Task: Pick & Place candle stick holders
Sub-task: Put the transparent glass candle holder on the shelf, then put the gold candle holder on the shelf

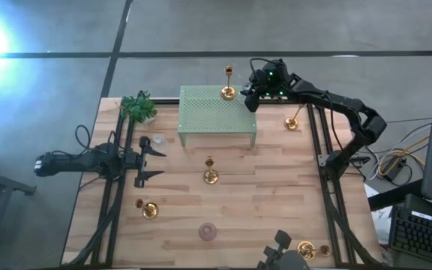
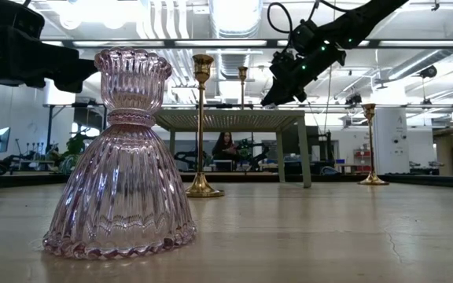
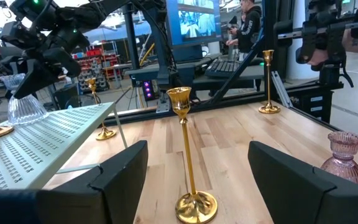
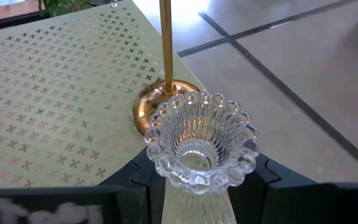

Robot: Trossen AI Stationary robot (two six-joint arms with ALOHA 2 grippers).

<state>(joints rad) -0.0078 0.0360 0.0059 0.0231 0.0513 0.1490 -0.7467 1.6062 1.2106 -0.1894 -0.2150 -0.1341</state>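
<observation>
My right gripper [image 1: 249,100] hangs over the right end of the green perforated stand [image 1: 214,112], shut on a clear glass candle holder [image 4: 200,147]. A gold candle stick holder [image 1: 228,91] stands by its round base on the stand's far right corner, just beside it. More gold ones are on the table: one upright at the centre [image 1: 211,175], one at the right [image 1: 292,122], one standing at the near left [image 1: 148,209], and one at the near right [image 1: 306,249]. My left gripper [image 1: 154,160] waits open at the left. My right gripper pinches the clear glass holder's ribbed body [image 4: 196,202] below its beaded rim [image 4: 166,118], one finger [image 4: 143,180] on each side. The fingers slant down from the table's right. The holder stands upright in the hold; whether its foot touches the stand I cannot tell.
A pink glass holder [image 1: 208,232] stands near the front edge. A small green plant [image 1: 138,107] sits at the far left corner, with a small clear glass piece [image 1: 145,141] nearby. Black frame rails run along both sides of the table. People show in the room beyond.
</observation>
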